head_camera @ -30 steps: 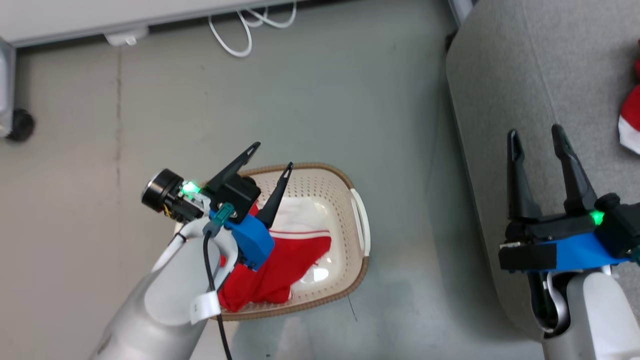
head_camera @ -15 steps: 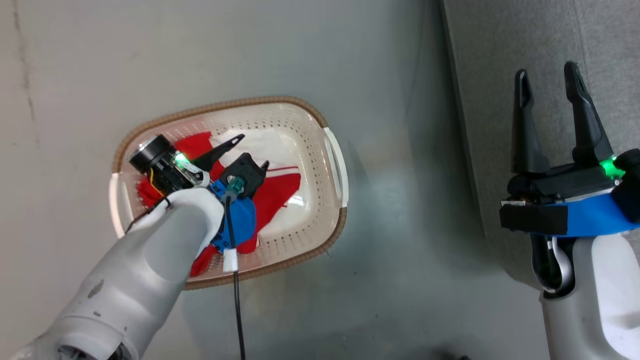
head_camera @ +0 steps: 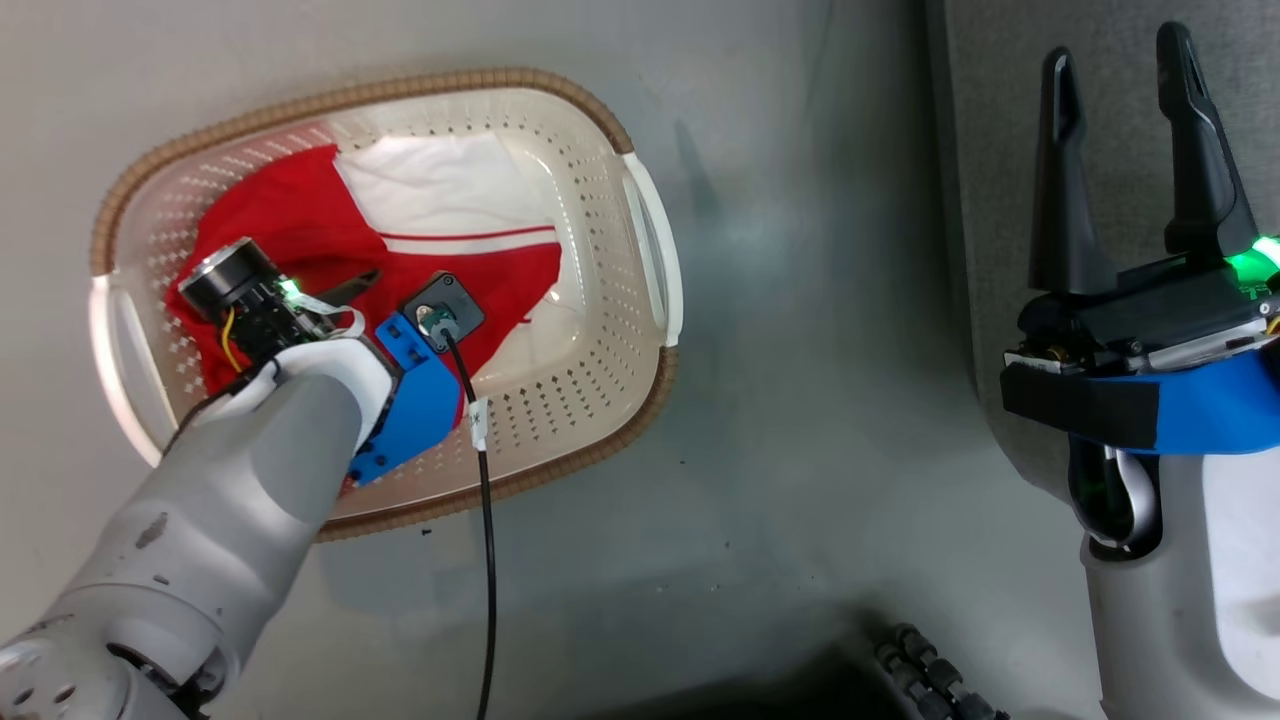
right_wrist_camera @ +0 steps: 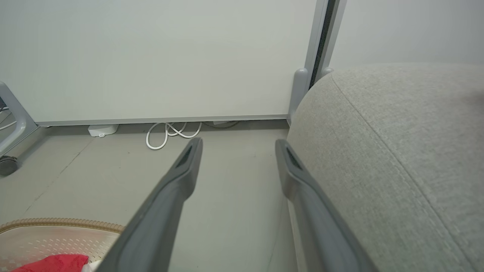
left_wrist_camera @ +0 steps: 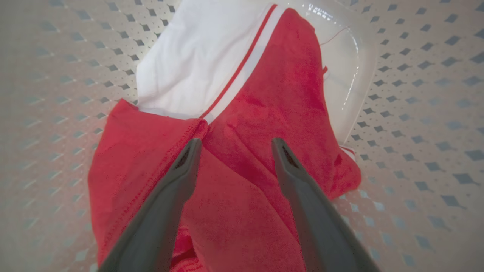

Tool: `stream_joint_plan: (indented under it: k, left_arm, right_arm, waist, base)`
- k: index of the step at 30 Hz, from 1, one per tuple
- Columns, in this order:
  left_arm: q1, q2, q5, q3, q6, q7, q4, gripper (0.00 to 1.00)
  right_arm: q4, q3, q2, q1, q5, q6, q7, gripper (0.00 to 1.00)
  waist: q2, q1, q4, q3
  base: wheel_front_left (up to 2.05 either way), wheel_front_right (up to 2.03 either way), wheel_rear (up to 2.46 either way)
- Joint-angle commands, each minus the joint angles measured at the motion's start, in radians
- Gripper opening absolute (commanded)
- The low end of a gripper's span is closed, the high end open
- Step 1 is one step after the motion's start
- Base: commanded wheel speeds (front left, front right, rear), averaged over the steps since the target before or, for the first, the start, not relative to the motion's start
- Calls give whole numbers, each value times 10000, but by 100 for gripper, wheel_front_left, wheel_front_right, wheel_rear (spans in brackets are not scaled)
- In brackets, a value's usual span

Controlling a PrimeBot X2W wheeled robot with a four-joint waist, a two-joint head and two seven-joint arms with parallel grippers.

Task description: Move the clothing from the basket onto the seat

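The cream basket (head_camera: pixel 640 250) with its brown rim stands on the grey floor, left of the seat (head_camera: pixel 990 150). One red garment (head_camera: pixel 300 220) with a white band and thin stripe lies crumpled inside it; a second garment is out of view. My left gripper (left_wrist_camera: pixel 236 143) is open and reaches down into the basket, its fingertips (left_wrist_camera: pixel 194 145) just over the red fabric (left_wrist_camera: pixel 264 113), nothing between them. My right gripper (head_camera: pixel 1118 60) is open and empty, raised beside the sofa's rounded edge (right_wrist_camera: pixel 397 151). The basket's rim (right_wrist_camera: pixel 56 226) and a bit of red cloth (right_wrist_camera: pixel 53 262) show low in the right wrist view.
A white cable (right_wrist_camera: pixel 170 132) lies coiled on the floor by a white wall panel. A caster wheel (right_wrist_camera: pixel 7 164) stands far left. A black cable (head_camera: pixel 485 520) hangs from my left wrist across the basket's rim. A dark ribbed part (head_camera: pixel 930 670) sits at the bottom edge.
The head camera has tilted down, so the whole picture shifted. My left gripper has dropped from above the rim into the basket, down to the red garment. The right gripper stays open.
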Motion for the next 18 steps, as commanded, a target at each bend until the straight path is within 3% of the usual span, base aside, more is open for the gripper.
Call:
stream_joint_plan:
  k: [1,7,18]
  left_arm:
    - [-246,126,-5,-149,-6,148,52,100]
    - [-601,386,-206,-702,-6,1350,191,100]
    - [-1229,627,-133,-1030,3,2161,294,100]
  right_arm:
    - [-118,37,17,-205,-40,1,-38,100]
    - [-649,167,17,-284,-46,1,-38,100]
    - [-1281,190,19,-181,26,1,-36,100]
  waist:
    - [0,-2,-113,366]
    - [0,-2,-268,993]
    - [0,-2,-467,1860]
  base:
    - [0,0,0]
    - [0,0,0]
    - [0,0,0]
